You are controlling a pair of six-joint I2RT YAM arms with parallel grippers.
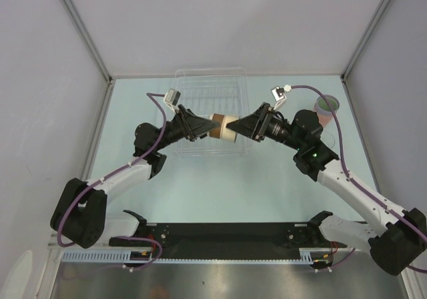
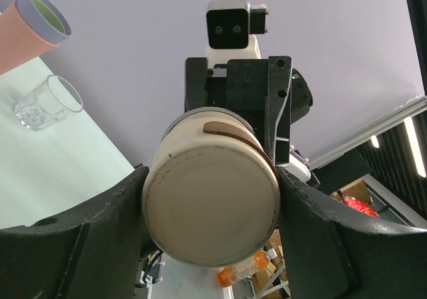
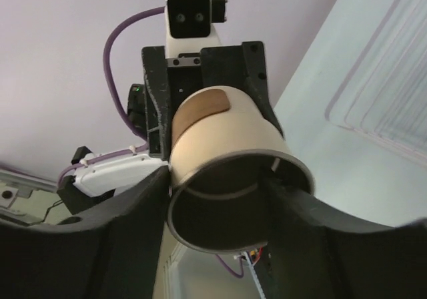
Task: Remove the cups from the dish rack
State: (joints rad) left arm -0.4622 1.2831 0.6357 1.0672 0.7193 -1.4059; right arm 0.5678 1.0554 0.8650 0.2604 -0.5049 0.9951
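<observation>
A cream cup with a tan patch (image 1: 223, 127) hangs on its side above the clear dish rack (image 1: 207, 89), between both grippers. My left gripper (image 1: 202, 127) grips its closed base end; the left wrist view shows the base (image 2: 210, 212) wedged between the gripper's (image 2: 210, 187) fingers. My right gripper (image 1: 243, 127) is closing on the open rim end; the right wrist view shows one of that gripper's (image 3: 220, 192) fingers inside the mouth and the other outside the cup. A salmon-pink cup with lavender and green ones nested inside (image 1: 327, 105) stands on the table at the right, also in the left wrist view (image 2: 33, 29).
A clear glass tumbler (image 2: 47, 102) stands on the table beside the nested stack. The rack's ribbed wall (image 3: 387, 99) shows below the right wrist. Grey enclosure walls surround the pale table (image 1: 200, 185). A black rail runs along the near edge.
</observation>
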